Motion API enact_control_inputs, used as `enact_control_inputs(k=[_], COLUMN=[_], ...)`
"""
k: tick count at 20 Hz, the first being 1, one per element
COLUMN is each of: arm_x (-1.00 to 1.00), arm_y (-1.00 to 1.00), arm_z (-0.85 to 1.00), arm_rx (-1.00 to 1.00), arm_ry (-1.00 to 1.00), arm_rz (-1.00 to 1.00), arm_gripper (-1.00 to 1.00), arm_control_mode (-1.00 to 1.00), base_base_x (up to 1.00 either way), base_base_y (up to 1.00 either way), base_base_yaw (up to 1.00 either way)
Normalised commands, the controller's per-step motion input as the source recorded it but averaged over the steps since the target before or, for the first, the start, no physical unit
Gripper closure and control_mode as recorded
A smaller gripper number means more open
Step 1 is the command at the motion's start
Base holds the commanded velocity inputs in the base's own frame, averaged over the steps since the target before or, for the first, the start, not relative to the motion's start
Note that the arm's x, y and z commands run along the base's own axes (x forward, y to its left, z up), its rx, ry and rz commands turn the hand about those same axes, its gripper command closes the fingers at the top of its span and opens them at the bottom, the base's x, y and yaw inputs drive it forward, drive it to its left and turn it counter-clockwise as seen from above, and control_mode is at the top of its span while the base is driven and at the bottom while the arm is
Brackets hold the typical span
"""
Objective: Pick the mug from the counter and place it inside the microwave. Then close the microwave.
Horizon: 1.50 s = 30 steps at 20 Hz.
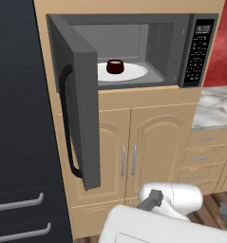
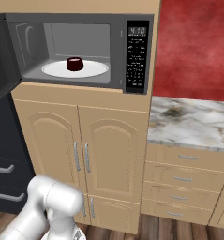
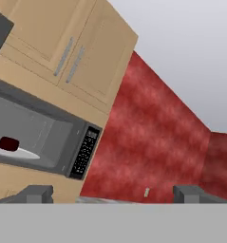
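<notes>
Plate [image 1: 134, 72]: white, round, flat on the floor of the microwave [image 1: 181, 28] cavity. Bears one mug [image 1: 115, 66], dark maroon, upright, at the plate's middle.
Table [image 2: 193, 122]: marble slab with brown veins, right of the microwave and lower, atop tan drawers [image 2: 183, 176]. Nothing visible lies on it.

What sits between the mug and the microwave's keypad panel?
Nothing but bare white plate and grey oven floor separates the mug from the keypad panel, seen in the right base view.
</notes>
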Motion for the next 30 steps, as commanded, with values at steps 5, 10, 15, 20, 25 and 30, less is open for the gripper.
enact_control_inputs(k=[5,10,15,20,25,30], arm_x=[0.27,0.12,0.26,0.32,0.36,0.46], arm_y=[0.25,0.38,0.33,0.38,0.41,0.37], arm_z=[-0.07,-0.13,-0.21,-0.23,-0.13,-0.20], arm_rx=[0.00,0.00,0.00,0.00,0.00,-0.01], arm_ry=[-0.04,-0.08,-0.01,-0.02,-0.04,-0.06], arm_rz=[-0.19,-0.05,0.00,0.00,0.00,-0.01], arm_gripper=[-1.00,-1.00,-1.00,-1.00,-1.00,-1.00], arm_control_mode=[-1.00,-1.00,-1.00,-1.00,-1.00,-1.00], base_base_x=[0.00,0.00,0.00,0.00,0.00,0.00], base_base_y=[0.00,0.00,0.00,0.00,0.00,0.00], base_base_yaw=[0.00,0.00,0.00,0.00,0.00,0.00])
